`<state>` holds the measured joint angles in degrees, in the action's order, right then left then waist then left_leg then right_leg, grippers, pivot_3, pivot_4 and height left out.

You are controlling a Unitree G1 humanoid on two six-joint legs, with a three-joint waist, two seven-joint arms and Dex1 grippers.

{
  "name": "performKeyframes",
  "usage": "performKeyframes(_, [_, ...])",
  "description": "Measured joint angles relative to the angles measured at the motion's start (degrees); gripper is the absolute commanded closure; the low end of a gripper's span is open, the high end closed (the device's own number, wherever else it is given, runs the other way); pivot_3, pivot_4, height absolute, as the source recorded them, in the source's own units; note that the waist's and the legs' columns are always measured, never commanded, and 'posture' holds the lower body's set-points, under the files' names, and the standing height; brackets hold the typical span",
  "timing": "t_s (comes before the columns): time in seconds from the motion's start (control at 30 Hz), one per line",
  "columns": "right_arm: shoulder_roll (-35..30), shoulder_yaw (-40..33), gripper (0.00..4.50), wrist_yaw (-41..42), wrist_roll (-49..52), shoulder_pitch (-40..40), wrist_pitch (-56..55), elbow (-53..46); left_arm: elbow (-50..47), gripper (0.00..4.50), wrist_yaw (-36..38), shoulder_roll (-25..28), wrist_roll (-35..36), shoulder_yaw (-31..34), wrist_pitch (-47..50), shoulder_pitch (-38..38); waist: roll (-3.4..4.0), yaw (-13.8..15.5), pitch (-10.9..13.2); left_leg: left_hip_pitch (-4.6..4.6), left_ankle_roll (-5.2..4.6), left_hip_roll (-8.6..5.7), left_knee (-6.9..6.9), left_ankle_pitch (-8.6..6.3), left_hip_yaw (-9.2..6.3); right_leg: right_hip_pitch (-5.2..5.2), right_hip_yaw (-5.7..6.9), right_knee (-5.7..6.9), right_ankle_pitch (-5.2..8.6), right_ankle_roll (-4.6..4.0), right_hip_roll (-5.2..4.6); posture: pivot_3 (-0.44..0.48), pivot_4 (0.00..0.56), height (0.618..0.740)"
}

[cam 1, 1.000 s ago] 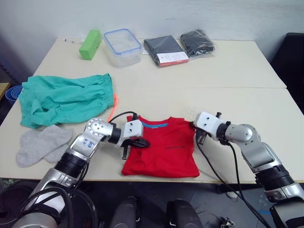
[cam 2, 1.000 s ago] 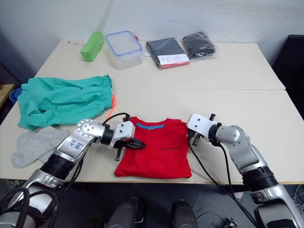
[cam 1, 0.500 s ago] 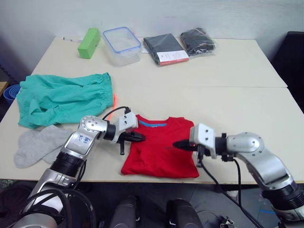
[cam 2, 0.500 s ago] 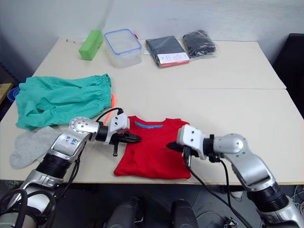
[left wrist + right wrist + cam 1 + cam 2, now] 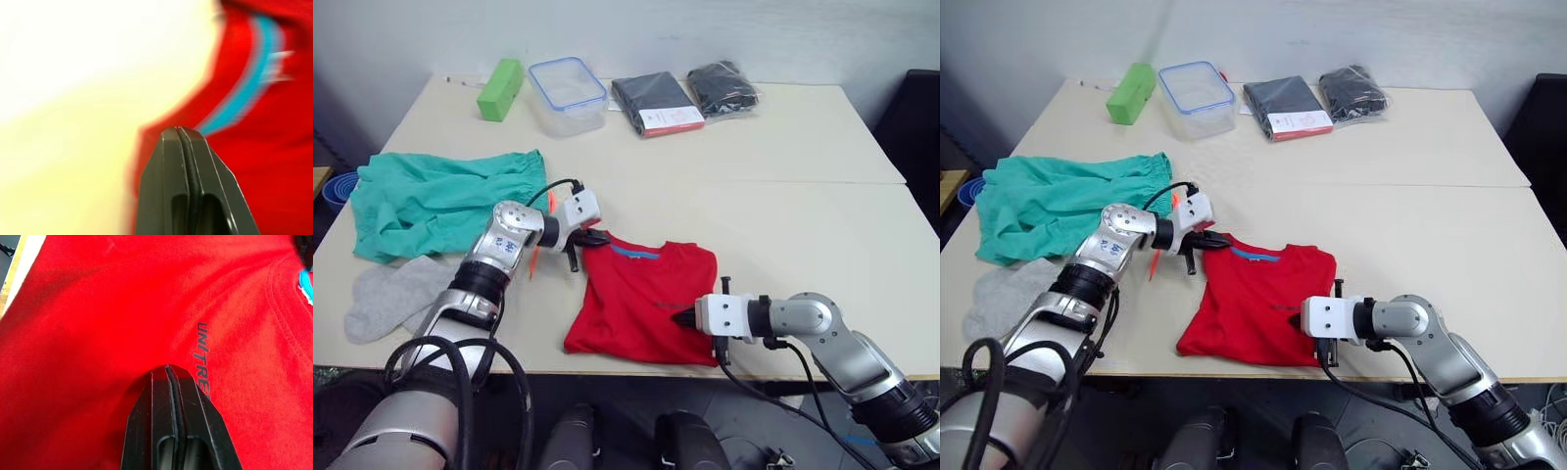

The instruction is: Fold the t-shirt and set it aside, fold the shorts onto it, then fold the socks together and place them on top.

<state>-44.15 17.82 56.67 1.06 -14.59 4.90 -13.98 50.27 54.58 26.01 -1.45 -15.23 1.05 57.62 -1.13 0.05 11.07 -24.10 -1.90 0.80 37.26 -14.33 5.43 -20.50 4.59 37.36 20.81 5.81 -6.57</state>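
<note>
In the left eye view the folded red t-shirt lay between both arms near the table's front edge, its collar facing away from the robot. The left gripper sat at its far left corner, the right gripper at its near right side.

The left wrist view showed those fingers pressed together at the collar edge, seemingly gripping nothing.

The right wrist view showed closed fingers over the chest print.

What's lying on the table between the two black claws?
The folded red t-shirt alone spans that gap in the left eye view, from the left gripper at its collar corner to the right gripper at its near edge.
</note>
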Motion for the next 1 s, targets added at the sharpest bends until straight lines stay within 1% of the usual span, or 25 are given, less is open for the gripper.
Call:
performKeyframes(0.07, [0.1,-0.3,4.50,-0.2,0.2,0.4,0.2,-0.2,-0.4,4.45,1.8,0.2,1.0,1.7,0.1,-0.2,-0.04,-0.1,0.0,-0.01,0.02,0.01,-0.02,0.01,0.01,-0.02,0.03,0.00,0.00,0.00,0.01,0.000,0.150,0.740])
performKeyframes(0.1, [0.3,-0.5,4.50,-0.3,0.4,0.4,0.4,-0.3,-2.4,4.45,3.9,0.6,2.4,2.7,1.2,-0.9,-0.07,-0.2,0.0,-0.02,0.03,0.02,-0.01,0.01,0.00,-0.02,0.03,0.00,0.00,0.00,0.01,0.000,0.150,0.740])
performKeyframes(0.17, [0.8,-1.0,4.50,-0.6,1.2,0.8,1.4,-0.4,-10.9,4.45,9.9,2.4,7.2,4.9,5.7,-3.9,-0.10,-0.4,0.1,-0.04,0.06,0.04,-0.04,0.04,-0.01,0.00,-0.04,0.06,0.00,0.00,0.01,0.000,0.150,0.740])
performKeyframes(0.27, [1.4,-2.8,4.50,-1.3,2.1,0.8,3.8,-0.3,-28.4,4.45,17.8,7.3,14.7,6.2,16.1,-10.4,-0.09,-0.5,0.1,-0.02,0.09,0.05,-0.05,0.05,-0.03,0.02,-0.17,0.04,0.00,-0.01,0.01,0.000,0.150,0.740])
performKeyframes(0.33, [2.6,-4.7,4.50,-2.4,3.7,0.5,6.8,-0.3,-40.1,4.45,21.5,12.0,17.0,5.5,21.1,-16.7,-0.07,-0.7,0.1,-0.01,0.11,0.06,-0.09,0.06,-0.04,0.02,-0.21,-0.03,0.02,-0.03,0.01,0.000,0.150,0.740])
performKeyframes(0.4, [3.2,-5.8,4.50,-2.9,4.9,0.2,8.8,-0.4,-45.6,4.45,22.9,13.8,16.9,3.7,22.8,-20.6,-0.03,-0.6,0.1,0.00,0.12,0.06,-0.10,0.07,-0.05,0.02,-0.20,-0.07,0.03,-0.05,0.01,0.000,0.150,0.740])
performKeyframes(0.5, [4.0,-6.1,4.50,-3.3,5.6,-0.4,10.2,-1.3,-48.1,4.45,22.8,15.3,14.1,0.4,21.2,-24.6,-0.03,-0.1,0.1,-0.02,0.10,0.05,-0.10,0.06,-0.08,0.00,-0.19,-0.06,0.03,-0.06,-0.01,0.000,0.150,0.740])
performKeyframes(0.63, [4.0,-6.3,4.50,-3.3,5.9,-0.4,10.4,-1.4,-48.0,4.45,21.5,15.9,11.4,-0.5,19.2,-25.5,-0.03,-0.1,0.1,-0.04,0.07,0.04,-0.13,0.01,-0.07,-0.02,-0.20,-0.09,0.03,-0.06,-0.04,0.000,0.150,0.740])
performKeyframes(0.73, [3.7,-6.2,4.50,-2.2,5.7,-0.2,10.2,-1.4,-46.7,4.45,16.7,14.5,7.3,-0.7,15.1,-25.8,-0.03,-0.2,0.1,-0.04,0.08,0.04,-0.18,0.01,-0.07,-0.05,-0.19,-0.10,0.03,-0.06,-0.03,0.000,0.150,0.740])
performKeyframes(0.77, [2.8,-5.5,4.50,-1.8,4.9,-0.2,9.8,-1.1,-45.7,4.45,15.1,13.5,6.6,-0.7,13.6,-26.1,-0.03,-0.2,0.1,-0.04,0.07,0.04,-0.18,0.01,-0.05,-0.05,-0.19,-0.11,0.03,-0.06,-0.03,0.000,0.150,0.740])
performKeyframes(0.83, [1.7,-4.2,4.50,-1.7,2.5,-0.2,7.9,0.8,-45.5,4.45,14.0,13.2,6.4,-0.5,12.2,-26.8,-0.04,-0.2,0.1,-0.02,0.06,0.04,-0.16,0.00,-0.05,-0.02,-0.18,-0.11,0.03,-0.06,-0.03,0.000,0.150,0.740])
performKeyframes(0.93, [1.8,-3.2,4.50,-3.8,-1.3,-2.5,4.9,3.7,-47.7,4.45,13.3,15.1,6.4,0.3,11.4,-29.3,-0.02,-0.5,0.0,0.14,0.08,0.06,-0.16,0.01,0.01,0.06,-0.24,-0.04,0.03,-0.06,-0.03,0.000,0.150,0.740])
performKeyframes(1.0, [1.8,-3.5,4.50,-5.9,-2.8,-3.9,4.7,5.9,-50.5,4.45,13.4,17.8,6.5,1.1,11.8,-32.0,-0.01,-1.0,0.0,0.38,0.16,0.08,-0.30,-0.01,0.01,0.21,-0.28,-0.03,0.05,-0.10,-0.04,0.000,0.150,0.740])
